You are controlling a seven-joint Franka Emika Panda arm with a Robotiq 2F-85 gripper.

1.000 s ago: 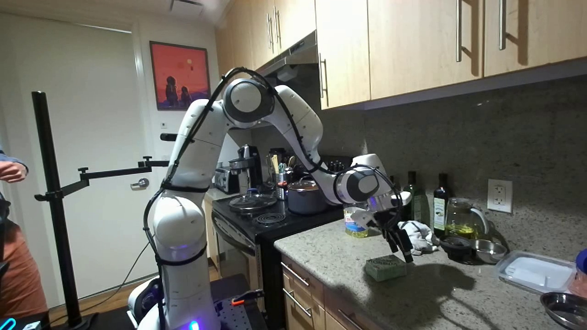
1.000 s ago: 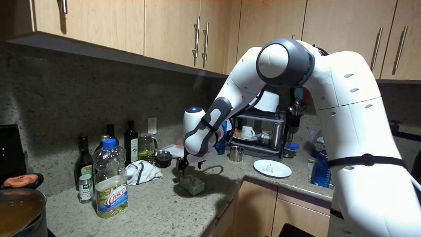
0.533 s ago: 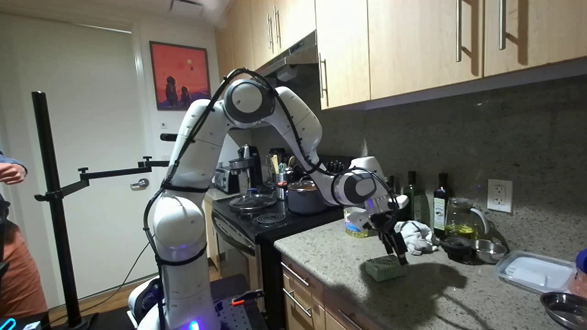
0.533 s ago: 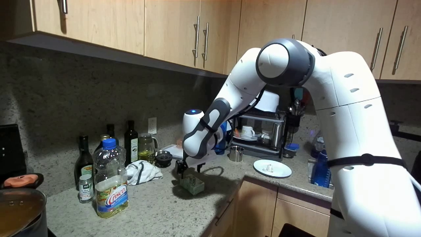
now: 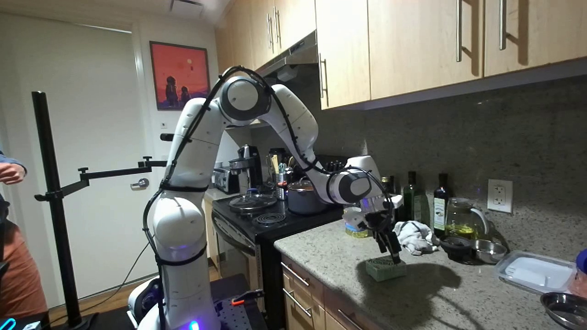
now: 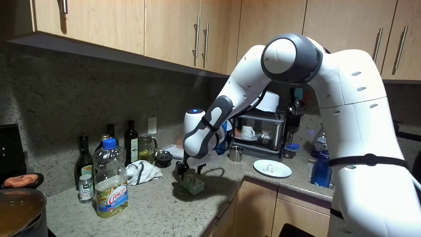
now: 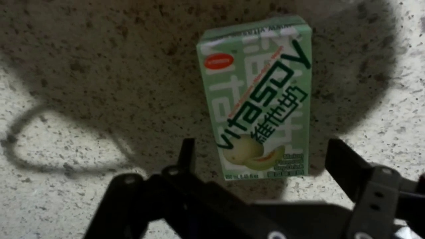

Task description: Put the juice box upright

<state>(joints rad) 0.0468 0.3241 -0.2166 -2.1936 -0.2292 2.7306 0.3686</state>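
Lying flat on the table in the wrist view, broad printed face up, the juice box extends forward from the claw, the bottom end of its print showing between the fingers and the top end pointing away from them. The claw is spread wide and grips nothing. The box's long axis, slightly slanted, runs crosswise to the line joining the fingertips, so its narrower width faces the gap; to my eye the coming move turns on that, calling for a descent astride the box, a pinch on its sides, then a turn to bring that axis vertical. Its face reads "vitasoy" in slanted dark green, with 維他奶 beside it and "Melon Flavored Soy Drink" low down; upside down along the top edge, "www.vitasoy" can partly be made out, while the writing in the red oval is too small. In an exterior view, the claw hangs above the box, one fingertip crossing its upper face; whether they touch cannot be told. The label on the dark bottle is too small to read. In an exterior view, the fingertips show to either side of the box's far part, and "Crisco" stands plainly on the clear oil bottle.
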